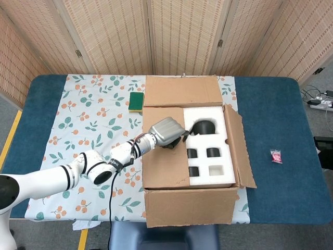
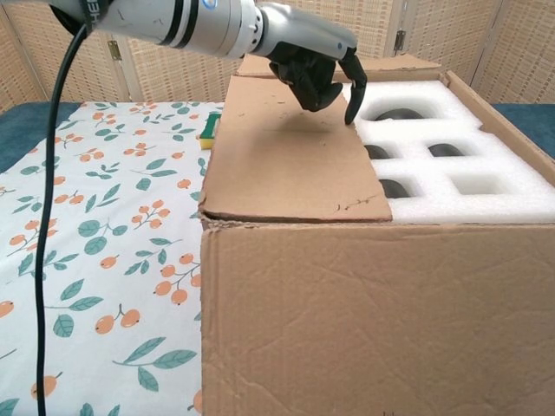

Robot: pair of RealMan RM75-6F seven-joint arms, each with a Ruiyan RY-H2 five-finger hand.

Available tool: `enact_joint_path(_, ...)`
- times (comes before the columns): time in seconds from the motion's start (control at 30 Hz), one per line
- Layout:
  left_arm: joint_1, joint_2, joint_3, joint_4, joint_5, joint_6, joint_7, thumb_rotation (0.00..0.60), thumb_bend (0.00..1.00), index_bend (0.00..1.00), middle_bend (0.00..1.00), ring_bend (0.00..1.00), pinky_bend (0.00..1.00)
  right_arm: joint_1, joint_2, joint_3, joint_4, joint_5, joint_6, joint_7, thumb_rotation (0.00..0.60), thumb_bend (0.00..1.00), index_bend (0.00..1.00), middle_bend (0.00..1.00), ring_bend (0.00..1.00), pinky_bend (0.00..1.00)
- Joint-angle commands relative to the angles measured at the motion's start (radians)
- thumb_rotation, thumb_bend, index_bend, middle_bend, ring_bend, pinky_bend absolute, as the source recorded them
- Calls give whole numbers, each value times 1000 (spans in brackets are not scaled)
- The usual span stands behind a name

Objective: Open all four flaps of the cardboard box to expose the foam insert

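The cardboard box (image 1: 187, 207) stands mid-table. Its back flap (image 1: 182, 91) lies folded outward, its right flap (image 1: 235, 143) slopes down outward, and its front flap (image 2: 373, 321) hangs down. The left flap (image 1: 164, 161) lies flat over the left part of the white foam insert (image 1: 210, 169). My left hand (image 1: 167, 133) hovers at this flap's free right edge. In the chest view the left hand (image 2: 316, 61) has its fingers curled, with one finger pointing down at the seam between the left flap (image 2: 286, 165) and the foam insert (image 2: 486, 186). It holds nothing. My right hand is not visible.
A green sponge (image 1: 136, 102) lies on the floral cloth (image 1: 88, 120) left of the back flap. A small pink item (image 1: 276, 155) sits on the blue table to the right. Dark objects fill four foam pockets.
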Motion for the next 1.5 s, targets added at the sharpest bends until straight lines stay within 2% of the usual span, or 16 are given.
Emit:
enact_joint_path(0.03,-12,-15,1,17,-2,0,-9,600,858,418,1000,1000,1000,3,0,-5,4,-10,-5,8,232,578,102,0,0,0)
enact_joint_path(0.37,-44,-31,8,34,-8,8,-11,600,856,418,1000,1000,1000,0,-1,-4,16,-10,-1,26,232,578,102,0,0,0)
enact_joint_path(0.87,-56,-34,55,40,-48,32,32,600,859,513,1000,1000,1000,-2,-3,-5,21,-15,2,29,232,578,102,0,0,0)
enact_joint_path(1.1,-63,-26,70,30,-62,40,51,600,864,524,1000,1000,1000,-6,-1,-4,18,-13,6,28,232,577,102,0,0,0)
enact_joint_path(1.5,-66,20,73,-44,-106,99,108,600,867,538,1000,1000,1000,3,-2,-10,11,-20,-11,19,233,578,102,0,0,0)
